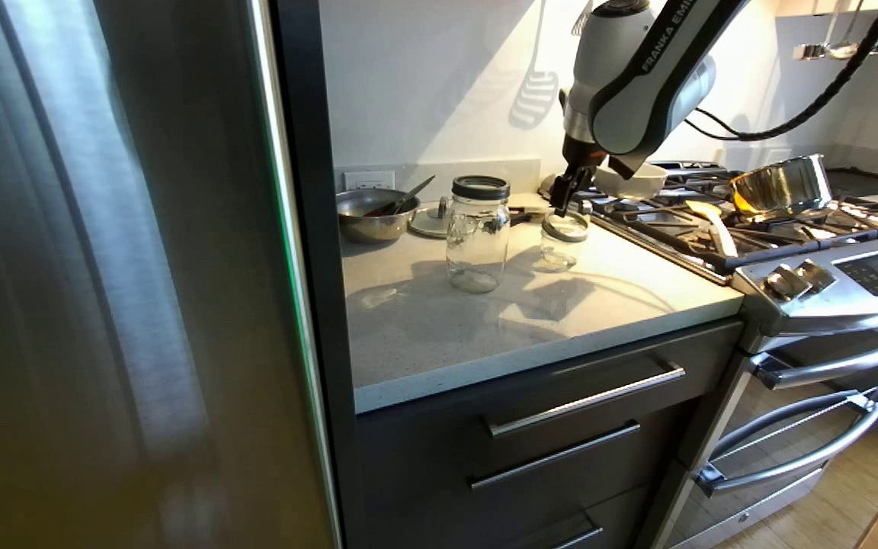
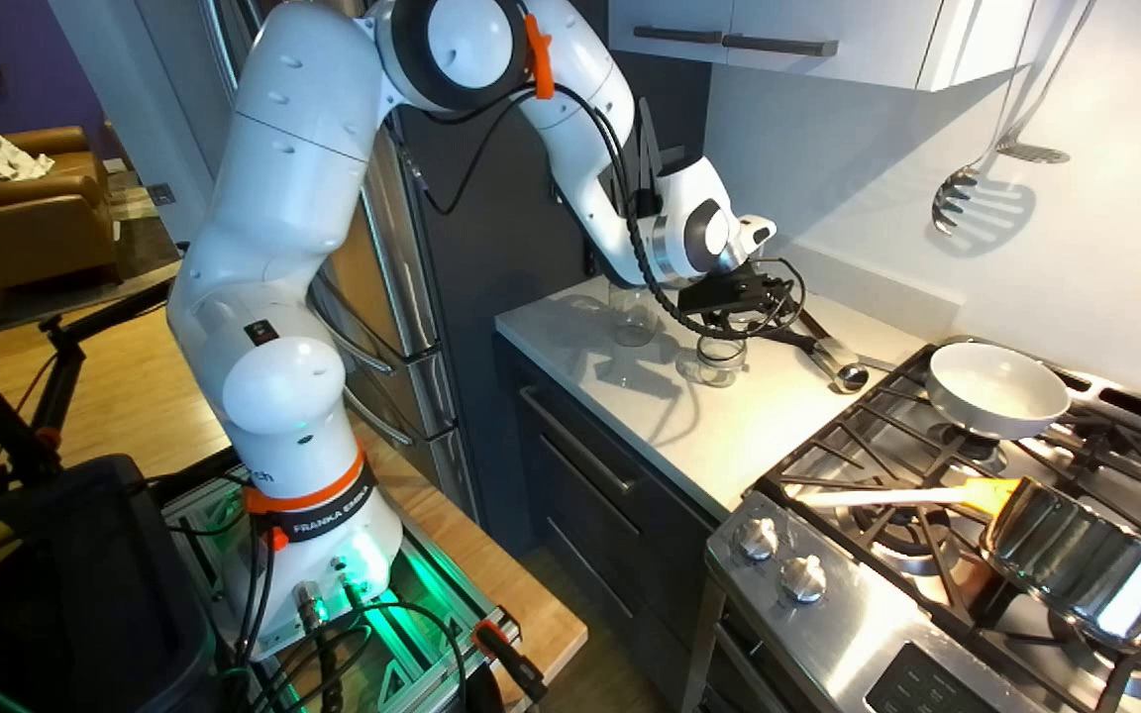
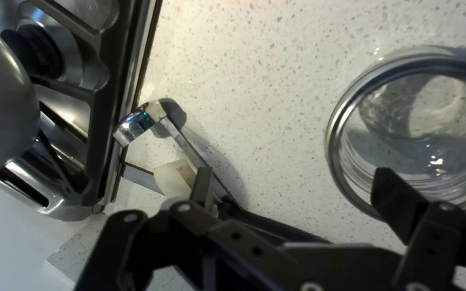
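The tool (image 3: 291, 184) is holding its fingers (image 3: 397, 202) apart, one overlapping the small jar (image 3: 415, 133) in the wrist view; the tall jar (image 1: 477, 242) is standing nearby on the worktop (image 1: 427, 351).

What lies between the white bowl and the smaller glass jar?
In the wrist view, from bowl to jar: dark stove grate, a utensil's metal end, then speckled countertop.

Arches the arm (image 2: 298, 149) from near left in an exterior view — aims the wrist (image 1: 579, 122) down, holds the fingers (image 3: 397, 206) apart.
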Controlling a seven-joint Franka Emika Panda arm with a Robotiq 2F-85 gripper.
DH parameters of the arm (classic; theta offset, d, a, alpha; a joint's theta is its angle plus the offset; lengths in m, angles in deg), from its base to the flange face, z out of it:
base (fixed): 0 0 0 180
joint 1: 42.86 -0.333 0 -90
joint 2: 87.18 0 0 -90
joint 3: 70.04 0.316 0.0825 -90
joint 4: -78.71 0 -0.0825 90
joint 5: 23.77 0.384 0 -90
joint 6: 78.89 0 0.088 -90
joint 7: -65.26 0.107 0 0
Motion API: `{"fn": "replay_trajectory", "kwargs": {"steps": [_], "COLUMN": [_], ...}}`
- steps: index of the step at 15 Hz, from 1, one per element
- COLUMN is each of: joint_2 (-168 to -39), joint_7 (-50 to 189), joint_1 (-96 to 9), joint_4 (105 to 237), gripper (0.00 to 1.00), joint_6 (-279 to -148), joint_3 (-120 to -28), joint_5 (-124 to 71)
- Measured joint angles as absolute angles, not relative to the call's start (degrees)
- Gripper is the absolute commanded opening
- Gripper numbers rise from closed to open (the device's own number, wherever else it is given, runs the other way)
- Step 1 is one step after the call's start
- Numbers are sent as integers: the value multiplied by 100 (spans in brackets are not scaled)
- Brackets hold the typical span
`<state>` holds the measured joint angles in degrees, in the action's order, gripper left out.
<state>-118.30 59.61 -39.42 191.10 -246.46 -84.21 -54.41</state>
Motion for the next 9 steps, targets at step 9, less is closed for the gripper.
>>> {"fn": "replay_trajectory", "kwargs": {"steps": [9], "joint_2": [-11896], "joint_7": [5612], "joint_1": [-3860], "joint_4": [19118], "gripper": [100], "joint_6": [-24614], "joint_3": [-8359], "joint_5": [-5126]}}
